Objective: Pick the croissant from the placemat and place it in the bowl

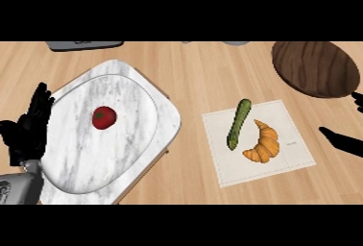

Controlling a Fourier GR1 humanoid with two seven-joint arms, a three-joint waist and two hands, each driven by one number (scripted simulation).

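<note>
Nearest the camera, at the lower left, the left robot hand [27, 129] is seen raised at the edge of a marble tray [159, 103], its black fingers straight and spread, nothing held; a grey forearm [18, 190] is shown beneath it. On the tray a white marbled plate [92, 153] is set, and a red tomato [103, 117] with a green stem is carried on it. To the right, on the wooden tabletop [205, 72], a pale square placemat [284, 158] is laid at a slight tilt; the croissant [262, 143] is found on it, untouched, a golden-brown crescent with ridged segments, its upper tip narrow and its lower end broad and curled to the left. A green cucumber [237, 124] is placed just beside it, slanted, near or touching its inner curve. A dark wooden bowl [315, 68] is seen at the upper right, just beyond the placemat's far right corner. At the right edge the right robot hand [344, 141] is only partly shown; its fingers appear extended and nothing is gripped.
</note>
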